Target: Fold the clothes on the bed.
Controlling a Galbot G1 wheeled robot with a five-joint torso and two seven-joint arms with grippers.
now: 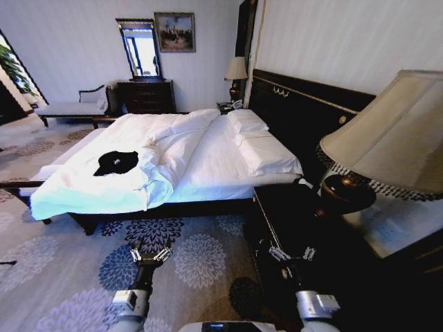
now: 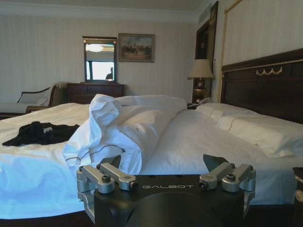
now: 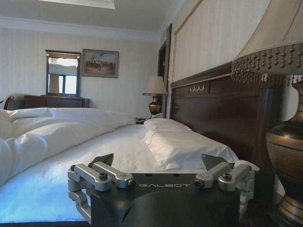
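Well ahead of both sets of fingers, the clothes (image 1: 115, 162) are lying on the bed (image 1: 208, 173): a single black T-shirt, crumpled into a loose dark heap with a small patch of white lettering showing on top. It is sitting on the white sheet near the foot end, just beside the bunched fold of the white duvet (image 1: 169, 155), and nothing is touching it. In the left wrist view the clothes (image 2: 40, 133) are showing as a low, rumpled dark mound, far beyond the fingers (image 2: 106, 177) and off to their outer side.

The left gripper (image 1: 151, 256) is hovering over the flowered carpet (image 1: 194, 259), short of the bed's edge, with its fingers spread wide and holding nothing. The right gripper (image 1: 292, 254) is hanging level with it, over the dark nightstand (image 1: 291, 214) beside the bed, its fingers (image 3: 110, 175) likewise spread wide and empty. Past the right fingers, a table lamp (image 1: 387, 131) is standing on the nightstand.
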